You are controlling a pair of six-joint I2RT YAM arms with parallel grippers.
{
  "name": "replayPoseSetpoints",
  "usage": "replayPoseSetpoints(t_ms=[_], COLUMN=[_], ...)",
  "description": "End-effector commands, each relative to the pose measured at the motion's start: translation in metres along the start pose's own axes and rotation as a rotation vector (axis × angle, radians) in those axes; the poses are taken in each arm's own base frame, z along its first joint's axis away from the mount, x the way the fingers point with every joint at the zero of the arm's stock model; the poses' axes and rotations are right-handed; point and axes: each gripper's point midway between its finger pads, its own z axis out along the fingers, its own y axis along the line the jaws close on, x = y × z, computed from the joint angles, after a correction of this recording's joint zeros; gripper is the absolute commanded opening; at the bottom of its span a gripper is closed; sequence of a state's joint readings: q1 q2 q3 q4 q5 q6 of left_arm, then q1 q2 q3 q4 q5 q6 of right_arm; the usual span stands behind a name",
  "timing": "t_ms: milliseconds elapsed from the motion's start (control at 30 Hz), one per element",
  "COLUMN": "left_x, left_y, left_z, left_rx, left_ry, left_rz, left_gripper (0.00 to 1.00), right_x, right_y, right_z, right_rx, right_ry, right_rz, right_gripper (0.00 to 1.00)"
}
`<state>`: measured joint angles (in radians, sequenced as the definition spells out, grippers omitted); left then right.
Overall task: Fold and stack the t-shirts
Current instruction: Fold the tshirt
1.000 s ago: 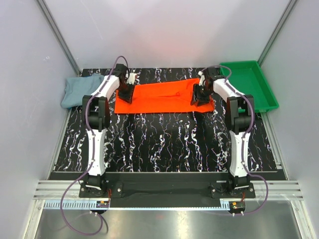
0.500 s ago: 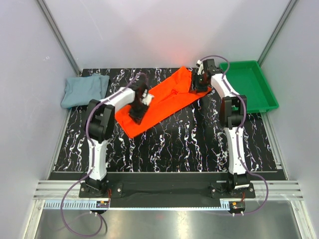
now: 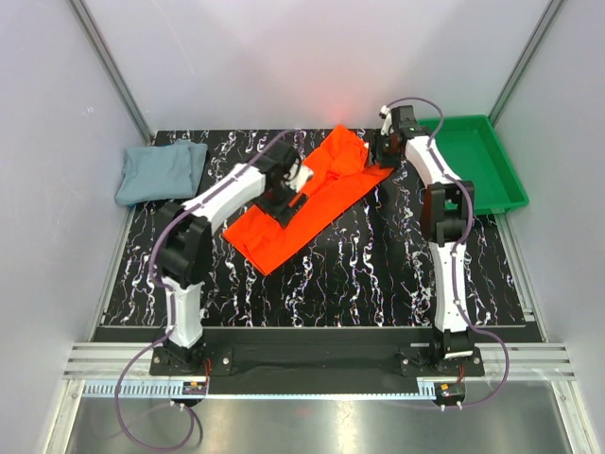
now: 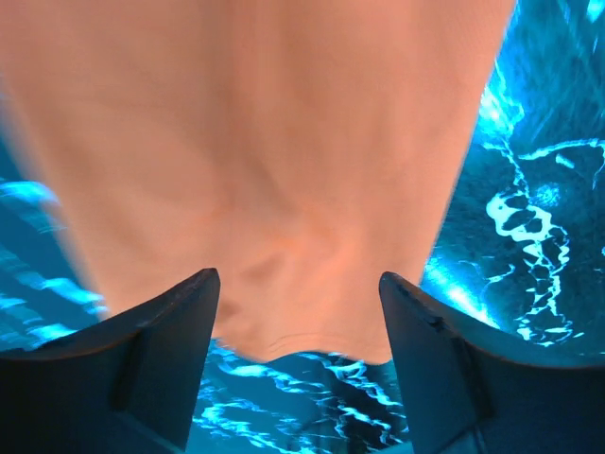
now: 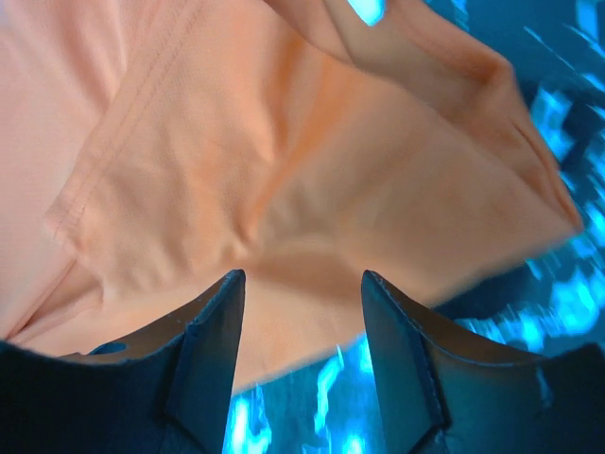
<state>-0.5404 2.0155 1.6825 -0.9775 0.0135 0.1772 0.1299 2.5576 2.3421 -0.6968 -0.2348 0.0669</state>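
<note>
The orange-red t-shirt (image 3: 326, 194) lies rumpled in a diagonal band across the mat, from near left to far right. My left gripper (image 3: 285, 202) is over its middle, jaws open; in the left wrist view (image 4: 298, 276) the shirt (image 4: 274, 170) fills the view and its hem lies between the fingers (image 4: 161, 350). My right gripper (image 3: 381, 157) is open at the shirt's far right end; in the right wrist view (image 5: 302, 275) bunched cloth (image 5: 312, 161) lies between its fingers (image 5: 406, 350). The grey-blue t-shirt (image 3: 161, 170) lies folded at the far left.
A green plastic tray (image 3: 477, 165) stands at the far right corner, just right of the right arm. The black marbled mat (image 3: 331, 274) covers the table. Grey walls close in the sides and the back.
The orange shirt went from lying flat and level to a rumpled diagonal band. My left gripper moved right and nearer, onto its middle. My right gripper moved slightly toward the back.
</note>
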Motion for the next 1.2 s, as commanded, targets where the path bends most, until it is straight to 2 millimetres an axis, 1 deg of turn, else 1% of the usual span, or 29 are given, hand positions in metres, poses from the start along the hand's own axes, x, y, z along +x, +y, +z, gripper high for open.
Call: replayPoseSetpoints(t_ms=[0,33,67,100,133,167,200,233,300,333,367,400,433,500,533,600,667,700,767,800,833,900,933,1000,1067,1100,1167], left_x=[-0.025,-0.02,-0.017,-0.013,-0.009,-0.004,-0.002,0.003,0.008,0.009,0.011,0.013,0.012,0.015,0.016,0.019,0.024,0.026,0.03,0.032,0.035,0.037,0.039,0.042,0.044,0.045,0.048], left_y=[0.043,0.056,0.06,0.067,0.073,0.081,0.085,0.095,0.103,0.113,0.115,0.118,0.125,0.126,0.131,0.128,0.129,0.127,0.124,0.123,0.123,0.123,0.124,0.124,0.124,0.123,0.123], left_z=[-0.062,-0.063,-0.061,-0.06,-0.057,-0.055,-0.051,-0.049,-0.041,-0.04,-0.037,-0.03,-0.03,-0.024,-0.024,-0.019,-0.014,-0.012,-0.007,-0.005,-0.003,0.0,0.002,0.006,0.01,0.011,0.014], left_rx=[-0.103,-0.111,-0.096,-0.1,-0.102,-0.078,-0.066,-0.061,-0.037,-0.035,-0.022,-0.008,0.009,0.047,0.055,0.093,0.121,0.134,0.151,0.158,0.161,0.169,0.171,0.175,0.18,0.182,0.185], left_ry=[-0.171,-0.171,-0.165,-0.16,-0.153,-0.15,-0.145,-0.142,-0.128,-0.132,-0.127,-0.114,-0.128,-0.116,-0.119,-0.108,-0.102,-0.093,-0.078,-0.07,-0.064,-0.054,-0.047,-0.035,-0.023,-0.02,-0.007], left_rz=[-0.041,-0.082,-0.1,-0.118,-0.134,-0.167,-0.184,-0.212,-0.237,-0.259,-0.269,-0.281,-0.299,-0.314,-0.32,-0.32,-0.333,-0.335,-0.336,-0.339,-0.339,-0.344,-0.346,-0.351,-0.355,-0.351,-0.357], left_gripper=[0.76,0.75,0.75,0.74,0.73,0.7,0.68,0.67,0.64,0.64,0.63,0.65,0.66,0.68,0.69,0.7,0.71,0.72,0.73,0.74,0.75,0.75,0.75,0.74,0.7,0.7,0.69], right_x=[-0.056,-0.061,-0.05,-0.046,-0.045,-0.034,-0.031,-0.025,-0.021,-0.016,-0.016,-0.012,-0.013,-0.012,-0.011,-0.01,-0.01,-0.006,-0.01,-0.006,-0.01,-0.005,-0.009,-0.006,-0.01,-0.008,-0.011], right_y=[-0.003,-0.007,-0.013,-0.014,-0.016,-0.019,-0.022,-0.024,-0.027,-0.031,-0.034,-0.035,-0.036,-0.038,-0.038,-0.042,-0.046,-0.05,-0.056,-0.058,-0.06,-0.064,-0.064,-0.066,-0.068,-0.068,-0.068], right_z=[-0.087,-0.103,-0.101,-0.104,-0.111,-0.107,-0.107,-0.105,-0.101,-0.095,-0.092,-0.086,-0.083,-0.078,-0.073,-0.068,-0.061,-0.055,-0.052,-0.045,-0.044,-0.036,-0.035,-0.028,-0.026,-0.022,-0.02], right_rx=[0.035,0.038,0.046,0.047,0.051,0.059,0.068,0.071,0.076,0.081,0.085,0.087,0.085,0.084,0.083,0.086,0.086,0.089,0.096,0.097,0.097,0.098,0.094,0.092,0.091,0.089,0.087], right_ry=[-0.159,-0.182,-0.152,-0.141,-0.143,-0.114,-0.11,-0.096,-0.084,-0.07,-0.069,-0.057,-0.06,-0.054,-0.051,-0.047,-0.045,-0.034,-0.044,-0.034,-0.043,-0.032,-0.04,-0.032,-0.039,-0.033,-0.041], right_rz=[0.048,0.065,0.086,0.102,0.107,0.112,0.113,0.121,0.133,0.14,0.143,0.144,0.144,0.142,0.144,0.148,0.154,0.163,0.166,0.169,0.169,0.173,0.17,0.177,0.176,0.173,0.174], right_gripper=[0.6,0.6,0.6,0.6,0.6,0.6,0.6,0.6,0.6,0.6,0.6,0.6,0.61,0.61,0.6,0.61,0.61,0.61,0.61,0.61,0.61,0.61,0.61,0.61,0.61,0.61,0.6])
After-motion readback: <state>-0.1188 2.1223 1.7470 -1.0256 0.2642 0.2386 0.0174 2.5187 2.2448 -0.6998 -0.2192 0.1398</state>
